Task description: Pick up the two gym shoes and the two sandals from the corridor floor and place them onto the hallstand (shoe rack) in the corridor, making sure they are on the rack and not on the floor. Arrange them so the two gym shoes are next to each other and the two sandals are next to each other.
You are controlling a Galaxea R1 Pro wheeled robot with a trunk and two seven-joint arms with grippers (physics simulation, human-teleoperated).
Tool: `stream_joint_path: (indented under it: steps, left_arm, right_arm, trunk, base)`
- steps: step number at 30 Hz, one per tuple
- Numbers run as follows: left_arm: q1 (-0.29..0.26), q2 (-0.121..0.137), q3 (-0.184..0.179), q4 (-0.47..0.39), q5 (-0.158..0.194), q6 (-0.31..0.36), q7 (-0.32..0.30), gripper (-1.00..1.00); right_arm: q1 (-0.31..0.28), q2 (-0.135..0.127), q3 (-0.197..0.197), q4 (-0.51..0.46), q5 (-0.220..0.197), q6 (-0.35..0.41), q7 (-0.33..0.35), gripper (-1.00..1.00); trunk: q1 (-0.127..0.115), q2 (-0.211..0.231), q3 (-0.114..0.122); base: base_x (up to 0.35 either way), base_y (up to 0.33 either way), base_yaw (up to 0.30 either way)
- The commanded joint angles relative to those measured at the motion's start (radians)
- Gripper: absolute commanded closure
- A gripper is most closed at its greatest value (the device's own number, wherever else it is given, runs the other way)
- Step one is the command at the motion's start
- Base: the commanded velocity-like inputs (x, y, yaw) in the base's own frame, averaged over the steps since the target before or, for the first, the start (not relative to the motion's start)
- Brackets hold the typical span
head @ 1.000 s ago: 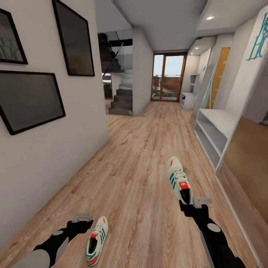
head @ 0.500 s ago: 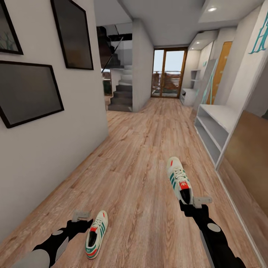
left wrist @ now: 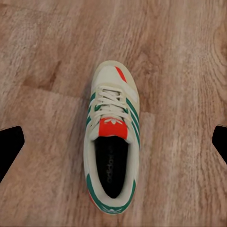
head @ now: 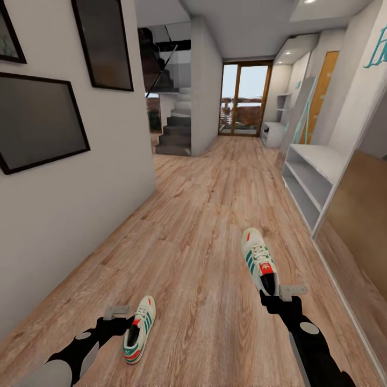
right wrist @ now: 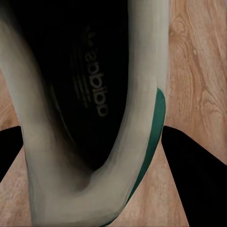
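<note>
One cream-white gym shoe with green stripes lies on the corridor floor at the near left. My left gripper hangs open right over its heel side. In the left wrist view this gym shoe sits centred between the spread fingers, apart from both. The other gym shoe points away from me at the near right, with my right gripper shut on its heel. Up close, its heel collar sits between the fingers. The hallstand stands along the right wall. The sandals are out of view.
A white wall with dark framed pictures runs along the left. Stairs and a glass door close the corridor's far end. A brown panel stands near the hallstand on the right.
The camera has moved, shifting the pictures up. The left gym shoe now lies closer to the left gripper, partly under it. The right gripper keeps hold of its shoe.
</note>
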Motion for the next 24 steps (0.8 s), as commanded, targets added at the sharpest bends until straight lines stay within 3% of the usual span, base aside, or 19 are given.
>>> stream_joint_path:
  steps: [1, 5, 24]
  left_arm:
    - [-0.001, 0.0, 0.009, 0.001, -0.01, -0.004, -0.004, -1.0]
    - [-0.001, -0.001, 0.009, 0.001, -0.01, -0.004, -0.004, -1.0]
    - [-0.001, 0.0, 0.007, -0.001, -0.012, -0.005, -0.004, -1.0]
  right_arm:
    - [-0.001, 0.002, -0.004, -0.002, 0.01, 0.005, 0.01, 1.0]
    - [-0.001, 0.001, -0.004, -0.002, 0.01, 0.005, 0.01, 1.0]
    - [-0.001, 0.001, -0.004, -0.004, 0.01, 0.005, 0.01, 1.0]
  trunk:
    - [0.004, -0.008, -0.006]
    - [0.016, -0.03, -0.025]
    - [0.025, -0.034, -0.129]
  base:
    - [0.0, 0.0, 0.0]
    - [0.0, 0.0, 0.0]
    - [0.0, 0.0, -0.047]
